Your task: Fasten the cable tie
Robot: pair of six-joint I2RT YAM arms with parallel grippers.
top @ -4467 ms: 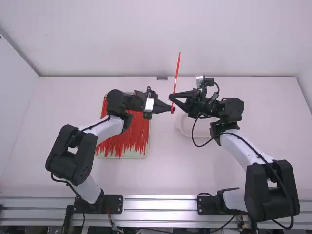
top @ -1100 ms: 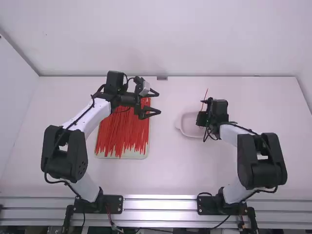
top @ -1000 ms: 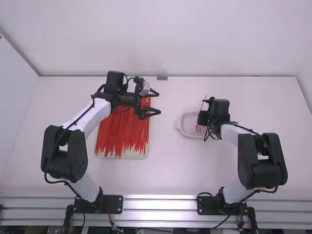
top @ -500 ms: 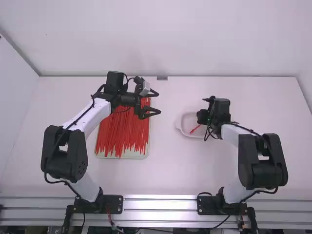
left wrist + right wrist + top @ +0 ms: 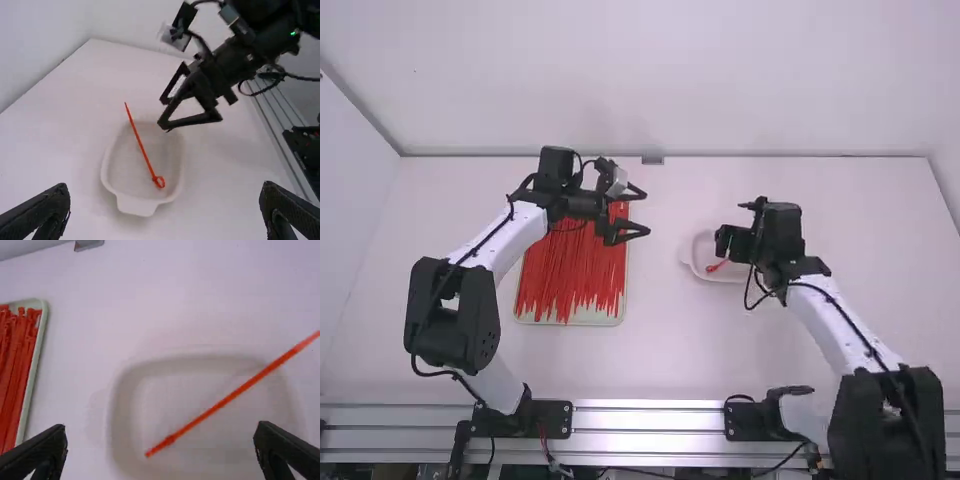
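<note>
Cable tie: one red cable tie (image 5: 144,150) lies slanted in the white dish (image 5: 131,205), free of both arms. Its head end rests on the dish floor and its thin tail leans up over the rim.
Tie's head: there looks to be a small loop there, though I can't be sure it is pulled closed.
Right gripper (image 5: 162,112): hangs just above the dish, fingers spread wide, nothing between them.
Left gripper (image 5: 646,210): hovers over the far right corner of the tray (image 5: 620,318), well apart from the dish, jaws wide apart and empty.
Spare ties (image 5: 570,270): a thick red heap lying lengthwise across the tray.
Table (image 5: 650,350): white, with the tray to the left of the dish.
</note>
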